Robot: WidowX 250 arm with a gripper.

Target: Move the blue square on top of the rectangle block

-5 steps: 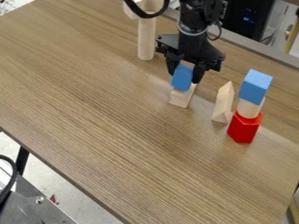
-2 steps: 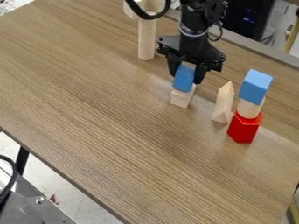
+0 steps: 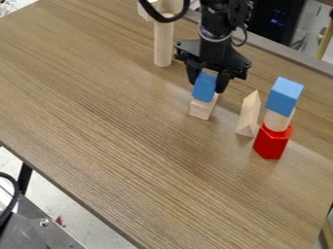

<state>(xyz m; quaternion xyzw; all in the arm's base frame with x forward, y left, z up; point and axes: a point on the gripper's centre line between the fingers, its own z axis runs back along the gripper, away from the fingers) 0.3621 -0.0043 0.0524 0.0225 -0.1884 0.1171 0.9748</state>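
The table (image 3: 130, 146) runs under everything, with the red block (image 3: 271, 142) toward its right side. Beyond the table, well up from the red block, is a black case (image 3: 267, 19) with small blue lights. The black arm (image 3: 213, 22) comes in from the top, to the upper left of the red block. Its gripper (image 3: 209, 86) hangs down there, its two fingers parted by the width of the blue square (image 3: 204, 87) and closed against its sides.

The post (image 3: 163, 44), pale and round, stands upright farther to the upper left of the red block, well apart from it. The wedge (image 3: 248, 115), pale wood, stands just beside the red block, on the left. Stacked above the red block are a short cylinder (image 3: 278, 120) and, on that, a blue cube (image 3: 285, 96), tilted in the view.

The blue square is to the upper left of the red block, beyond the wedge, on top of the rectangle block (image 3: 202, 108), which rests on the table.
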